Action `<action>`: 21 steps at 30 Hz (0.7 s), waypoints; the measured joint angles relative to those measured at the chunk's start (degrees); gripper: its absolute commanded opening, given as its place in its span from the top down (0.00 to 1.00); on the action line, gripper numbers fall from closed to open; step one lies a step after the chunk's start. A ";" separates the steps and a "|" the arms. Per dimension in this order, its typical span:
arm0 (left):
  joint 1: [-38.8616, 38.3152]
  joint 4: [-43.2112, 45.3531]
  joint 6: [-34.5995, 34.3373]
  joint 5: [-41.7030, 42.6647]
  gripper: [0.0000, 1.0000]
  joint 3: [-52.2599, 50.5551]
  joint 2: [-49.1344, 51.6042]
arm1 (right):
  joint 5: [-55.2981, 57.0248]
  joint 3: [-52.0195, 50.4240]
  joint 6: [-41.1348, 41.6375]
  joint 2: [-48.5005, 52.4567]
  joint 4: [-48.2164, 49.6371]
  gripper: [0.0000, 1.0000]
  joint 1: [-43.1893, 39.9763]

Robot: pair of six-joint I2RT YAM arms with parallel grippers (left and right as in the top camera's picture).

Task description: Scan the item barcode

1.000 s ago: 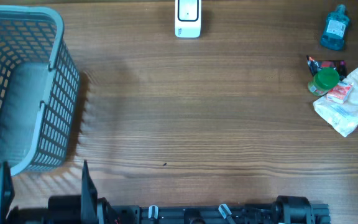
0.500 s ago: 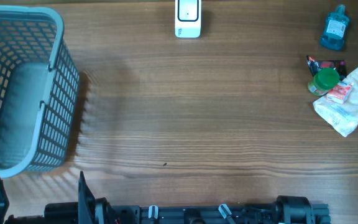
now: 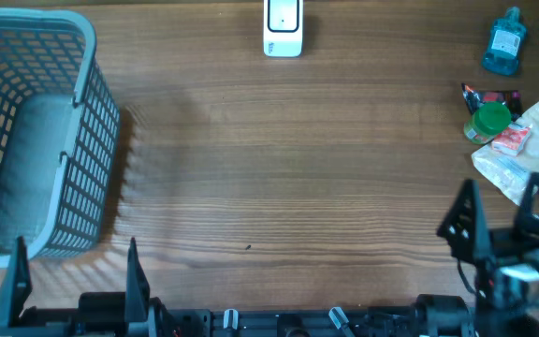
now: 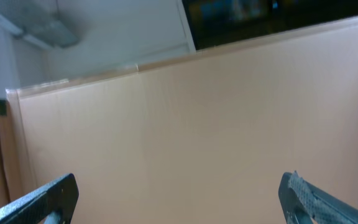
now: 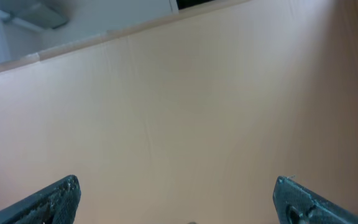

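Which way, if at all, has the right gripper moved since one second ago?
Yes. The right gripper was outside the overhead view; now it has entered from the bottom edge, reaching up toward the white packet.

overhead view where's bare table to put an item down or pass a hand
The widest bare patch is the middle of the table, bordered by the basket on the left, the scanner at the far edge and the white packet on the right. Crowded: the right edge, where the blue bottle, green-capped bottle and packet cluster, with the right tool beside them.

Bare table [image 3: 288, 178] between basket [image 3: 96, 159] and items [image 3: 520, 161]
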 measured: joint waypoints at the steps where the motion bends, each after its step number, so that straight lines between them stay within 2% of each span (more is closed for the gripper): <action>1: 0.00 -1.18 0.00 -0.07 0.00 -0.02 0.00 | 0.00 -2.47 -0.02 0.04 2.01 0.00 0.00; 7: 0.00 -6.54 0.00 -0.15 0.00 0.00 0.00 | 0.50 -13.62 4.83 0.22 18.40 0.00 0.00; 11: 0.00 -7.10 0.00 -0.15 0.00 0.00 0.00 | 0.87 -21.27 6.69 0.26 25.00 0.00 0.00; 14: 0.00 -7.17 0.00 -0.15 0.00 0.00 0.00 | 1.09 -25.22 6.62 0.26 26.40 0.00 0.00; 21: 0.00 -7.32 0.00 -0.15 0.00 0.00 0.00 | 1.14 -26.40 6.64 0.31 19.78 0.00 0.02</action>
